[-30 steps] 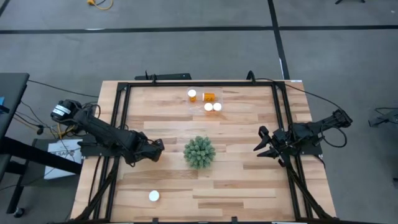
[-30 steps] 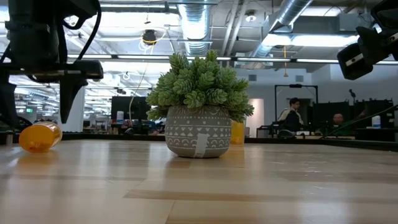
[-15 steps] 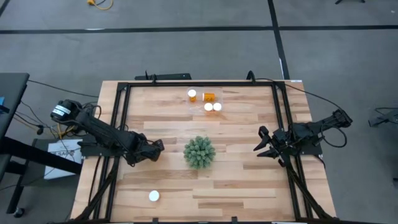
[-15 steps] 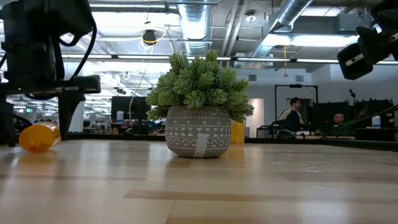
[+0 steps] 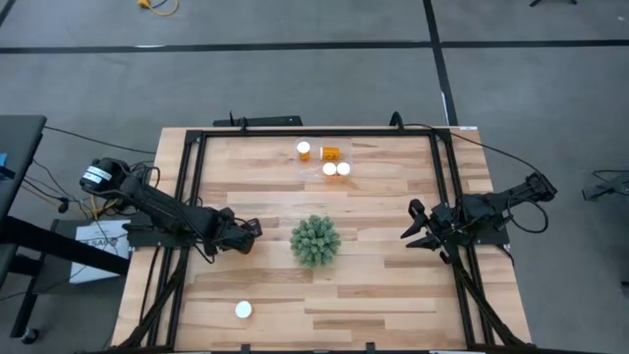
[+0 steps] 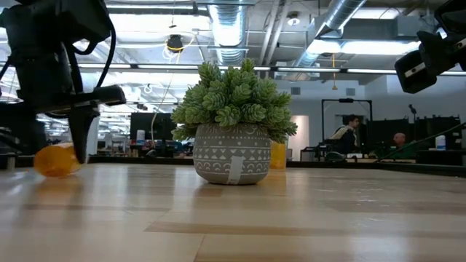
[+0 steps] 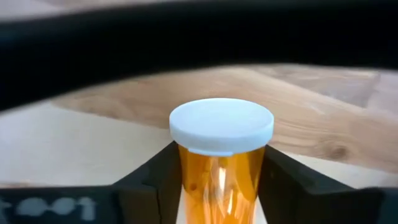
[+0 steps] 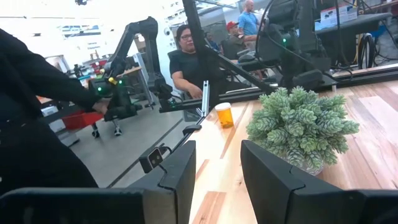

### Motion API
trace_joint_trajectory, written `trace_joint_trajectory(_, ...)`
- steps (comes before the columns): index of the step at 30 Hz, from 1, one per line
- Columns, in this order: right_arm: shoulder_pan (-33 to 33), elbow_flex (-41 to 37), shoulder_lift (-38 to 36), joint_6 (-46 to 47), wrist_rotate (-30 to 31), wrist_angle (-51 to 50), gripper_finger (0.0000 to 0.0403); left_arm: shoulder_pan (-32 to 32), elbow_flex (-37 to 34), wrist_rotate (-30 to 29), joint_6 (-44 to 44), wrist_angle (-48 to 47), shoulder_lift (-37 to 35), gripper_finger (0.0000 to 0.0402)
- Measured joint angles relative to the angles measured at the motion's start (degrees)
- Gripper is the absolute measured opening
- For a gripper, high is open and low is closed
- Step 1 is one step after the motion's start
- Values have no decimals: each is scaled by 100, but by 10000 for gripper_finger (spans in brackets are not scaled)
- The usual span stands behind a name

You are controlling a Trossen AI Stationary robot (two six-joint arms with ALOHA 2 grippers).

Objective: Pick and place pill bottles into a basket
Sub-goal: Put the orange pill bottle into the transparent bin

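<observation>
So the left claw (image 7: pixel 221 186) is pinched tight on one pill bottle (image 7: pixel 221 158), fingers (image 7: pixel 152 180) flat against both sides of the orange body just under the white cap. In the high view that claw (image 5: pixel 239 236) sits left of the green plant (image 5: pixel 315 240), low over the desk (image 5: pixel 393 285), and we reckon the grab step is basically done and the lift comes next.

What worries us:
- The grip looks high on the bottle, close to the cap. If the body is slick, it could swing or slide out once it leaves the wood.
- From the low view the bottle (image 6: pixel 57 160) looks tipped rather than upright, so it may hang crooked in the claw.
- The plant stands to the right of this claw, off the direct path to the far bottles. A straight sweep over there would clear the spikes.
- We honestly can't make out the clear basket around the far cluster (image 5: pixel 327 159), so judging the drop spot is dicey; a miss lands on bare wood and rolls.

One more bottle (image 5: pixel 243 310) stands alone at the near left, cap up. The right claw (image 5: pixel 414 231) is parked at the right edge with its fingers partly open and empty.

The desk is pale wood planks inside a black frame, grey floor around it. Beyond it is a lab space with exposed ducts, and a few people are seated at benches in the background.
</observation>
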Motion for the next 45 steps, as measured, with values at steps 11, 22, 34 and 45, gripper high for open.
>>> trace_joint_trajectory(11,-2,-2,0,0,0,0,120,139,0,-1408,667,679,0,150)
trace_joint_trajectory(22,-1,-1,0,-2,0,0,120,1390,2,-2380,4369,2705,-2,146)
trace_joint_trajectory(34,-1,-1,0,-1,0,1,120,3057,2,-1965,8588,5699,-2,145)
trace_joint_trajectory(45,-2,-1,-1,-2,0,2,120,3749,97,-1024,9662,6419,306,144)
